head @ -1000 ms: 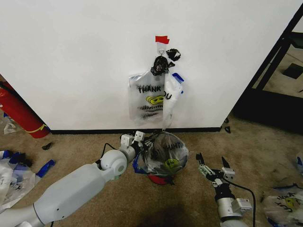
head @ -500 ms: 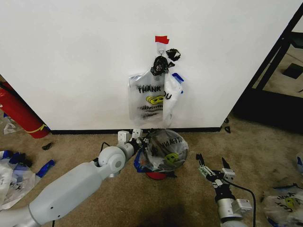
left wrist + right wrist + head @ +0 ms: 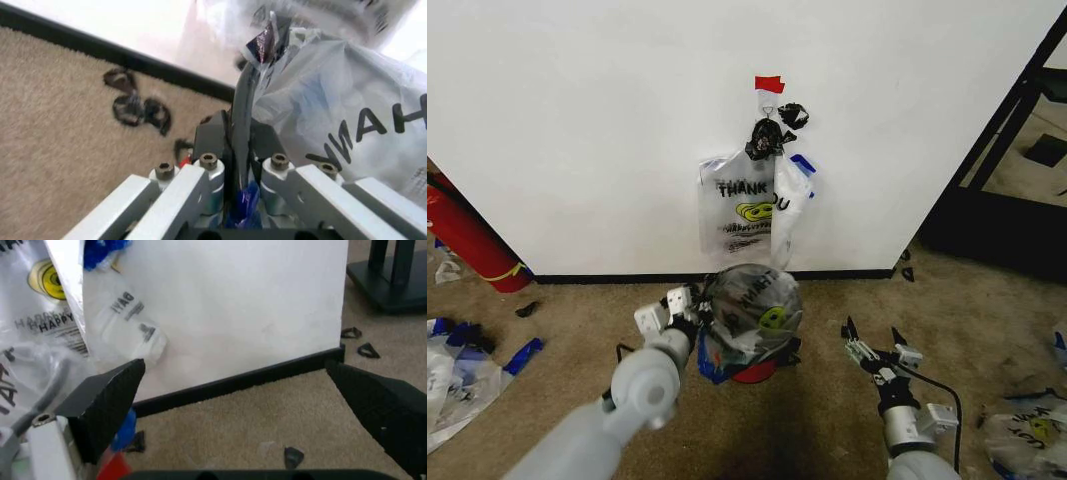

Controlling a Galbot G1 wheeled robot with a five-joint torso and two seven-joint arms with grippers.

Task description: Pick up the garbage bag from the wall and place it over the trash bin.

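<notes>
- Left wrist view: the left gripper [image 3: 241, 150] has its fingers clenched on a fold of the garbage bag [image 3: 347, 115].
- The bag [image 3: 749, 305] drapes over the trash bin [image 3: 752, 370], on the carpet near the wall [image 3: 577, 130].
- The right gripper [image 3: 872, 345] hovers to the right, fingers spread, holding nothing.
- More bags [image 3: 742, 210] hang on the wall.

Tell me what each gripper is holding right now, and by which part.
The left gripper pinches the edge of the garbage bag draped over the trash bin. The right gripper is open, holding nothing.
</notes>
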